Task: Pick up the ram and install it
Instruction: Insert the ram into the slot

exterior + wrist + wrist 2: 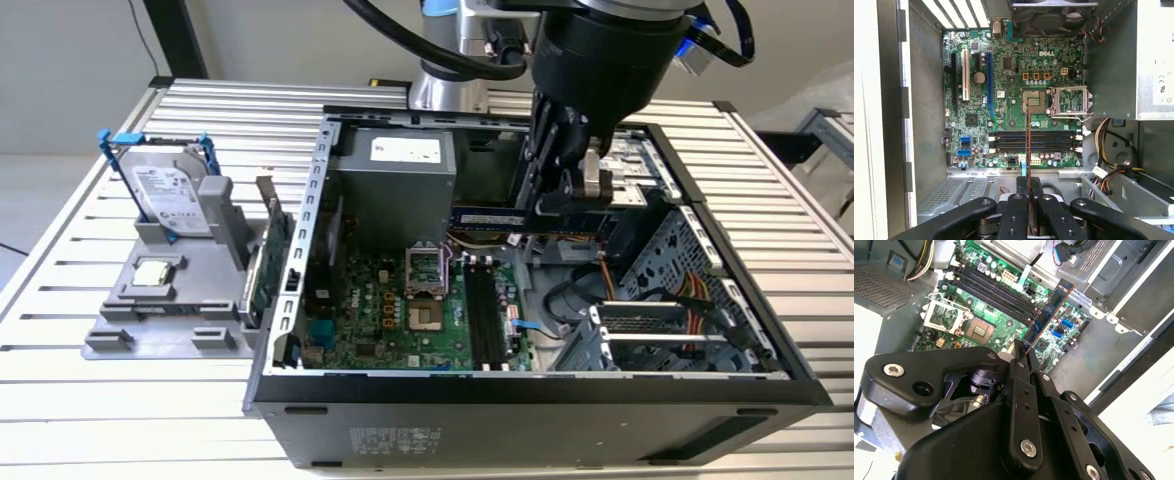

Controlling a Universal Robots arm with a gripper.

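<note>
The pincer (1028,186) is closed on the ram (1028,135), held above the motherboard (1004,82). A white label (404,150) sits on the power supply (394,200); the worktop (120,405) is ribbed metal

First wrist view: ram (1028,145) sits edge-on, so chips and label can't be made out, and its held part is buried between the fingers (1015,215) of the gripper (1029,187). Exterior view: arm (601,40) is cut off by the top edge, and the gripper fingers cover the middle of the ram.
</note>
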